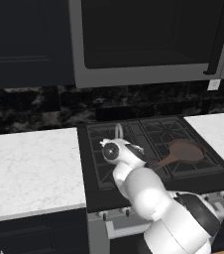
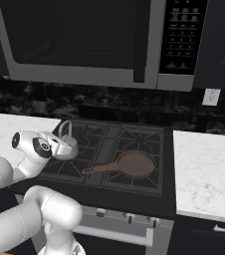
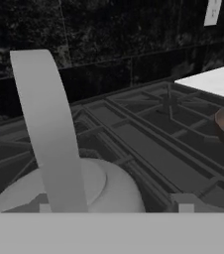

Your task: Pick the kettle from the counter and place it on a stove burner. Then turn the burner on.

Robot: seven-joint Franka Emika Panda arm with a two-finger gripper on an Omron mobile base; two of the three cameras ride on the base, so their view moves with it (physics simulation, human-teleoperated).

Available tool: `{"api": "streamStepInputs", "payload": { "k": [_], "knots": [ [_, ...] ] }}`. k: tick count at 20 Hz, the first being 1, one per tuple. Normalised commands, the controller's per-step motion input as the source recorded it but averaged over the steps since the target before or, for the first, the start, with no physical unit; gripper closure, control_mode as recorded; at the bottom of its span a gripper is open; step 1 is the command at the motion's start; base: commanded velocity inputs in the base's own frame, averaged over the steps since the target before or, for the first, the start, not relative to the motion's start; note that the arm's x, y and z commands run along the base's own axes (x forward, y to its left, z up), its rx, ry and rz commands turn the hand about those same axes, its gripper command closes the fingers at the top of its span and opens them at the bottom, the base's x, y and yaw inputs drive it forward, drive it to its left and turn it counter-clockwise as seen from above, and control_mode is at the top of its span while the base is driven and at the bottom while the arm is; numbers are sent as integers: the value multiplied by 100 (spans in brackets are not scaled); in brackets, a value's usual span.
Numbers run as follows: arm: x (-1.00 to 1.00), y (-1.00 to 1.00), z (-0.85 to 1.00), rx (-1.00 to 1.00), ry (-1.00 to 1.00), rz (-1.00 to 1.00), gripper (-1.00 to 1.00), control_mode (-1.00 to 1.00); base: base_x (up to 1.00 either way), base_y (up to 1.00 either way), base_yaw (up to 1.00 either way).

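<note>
Kettle (image 2: pixel 67 144) upright on the stove burner (image 2: pixel 69 164) — tool (image 3: pixel 115 207) open astride its handle — frying pan (image 2: pixel 134 164) just beside.

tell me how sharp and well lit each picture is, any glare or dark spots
Left base view: soft, low-detail render; counter bright, upper cabinets nearly black. Right base view: same flat light, no glare on the kettle; microwave door dark. Hand view: kettle handle looms large and smooth, backsplash grainy and dim.

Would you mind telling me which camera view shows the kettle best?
The right base view: the kettle sits on the stove grate, body and handle visible. The left base view shows just its handle above the arm; the hand view crops its lid and handle.
</note>
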Motion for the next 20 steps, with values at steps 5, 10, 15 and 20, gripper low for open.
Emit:
{"api": "streamStepInputs", "payload": {
  "k": [5,10,15,20],
  "knots": [
    [-35,-38,-16,0,0,-4,-100,-100,0,0,0],
    [-24,-5,-1,0,0,-1,-100,-100,0,0,0],
    [-3,3,0,0,0,0,-100,-100,0,0,0],
    [-4,2,0,0,1,0,-100,-100,0,0,0]
  ]
}}
